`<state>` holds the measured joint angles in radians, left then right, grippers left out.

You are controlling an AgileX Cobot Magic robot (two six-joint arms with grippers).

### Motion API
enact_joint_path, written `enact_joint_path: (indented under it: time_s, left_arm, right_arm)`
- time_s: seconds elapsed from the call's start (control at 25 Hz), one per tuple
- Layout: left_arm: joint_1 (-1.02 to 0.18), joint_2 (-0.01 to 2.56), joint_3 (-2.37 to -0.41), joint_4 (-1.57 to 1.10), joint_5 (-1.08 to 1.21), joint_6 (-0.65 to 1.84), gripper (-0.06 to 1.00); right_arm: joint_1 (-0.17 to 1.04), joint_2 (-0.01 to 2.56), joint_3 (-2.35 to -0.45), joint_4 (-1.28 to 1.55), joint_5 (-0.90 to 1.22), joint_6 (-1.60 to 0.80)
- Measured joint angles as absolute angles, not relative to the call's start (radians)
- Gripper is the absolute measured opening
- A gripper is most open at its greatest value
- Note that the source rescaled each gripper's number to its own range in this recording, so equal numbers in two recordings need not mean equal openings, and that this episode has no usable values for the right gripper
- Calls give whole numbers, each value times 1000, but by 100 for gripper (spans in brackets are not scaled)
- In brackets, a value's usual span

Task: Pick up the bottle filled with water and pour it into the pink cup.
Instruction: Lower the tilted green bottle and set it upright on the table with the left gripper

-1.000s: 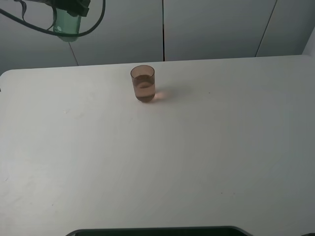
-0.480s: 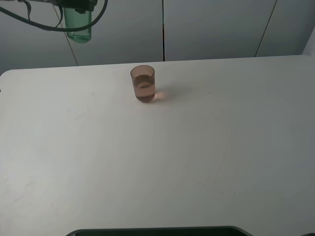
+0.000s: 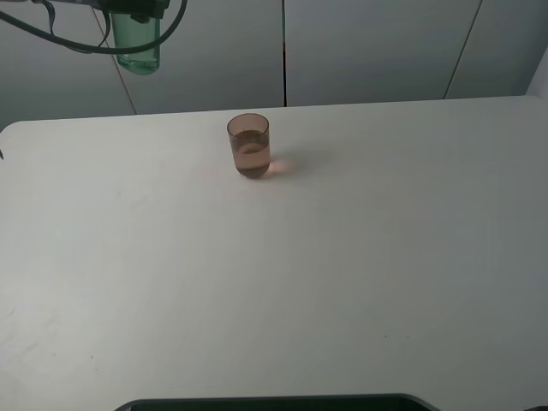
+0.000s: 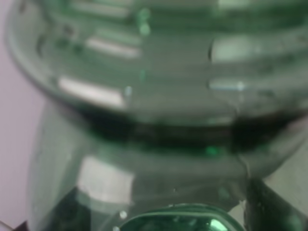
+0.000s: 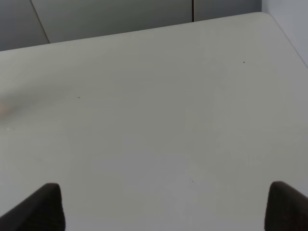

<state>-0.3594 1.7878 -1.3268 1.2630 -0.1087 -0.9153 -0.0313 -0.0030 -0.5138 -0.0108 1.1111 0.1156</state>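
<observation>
- The left gripper (image 3: 134, 12) is pinching the bottle (image 3: 137, 47) and holding it high in the air, above and beyond the far left part of the table (image 3: 342, 274).
- Only the bottle's green lower part is showing below the jaws in the high view.
- In the left wrist view the bottle (image 4: 154, 96) is filling the picture, its threaded rings blurred.
- The cup (image 3: 248, 147) is standing upright on the table near the far edge, well apart from the bottle, with some liquid in it.
- The right gripper (image 5: 166, 209) is hovering over the table's right side, jaws spread wide and gripping nothing.
</observation>
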Motion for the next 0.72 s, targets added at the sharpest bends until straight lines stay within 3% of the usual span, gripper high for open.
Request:
enact_joint_path:
  time_s: [0.24,0.56,0.72]
  left_arm:
    - [-349,1788,-1327,1167,-135,-815,1]
    - [-340,1788,-1267,368,-175,-57,1]
    - [-340,1788,-1178,12,-275,210,1]
  right_arm:
    - [-31,-3,-514,-11,1111,116]
    - [-31,-3,-514,-11,1111,116]
    - [-31,-3,-514,-11,1111,116]
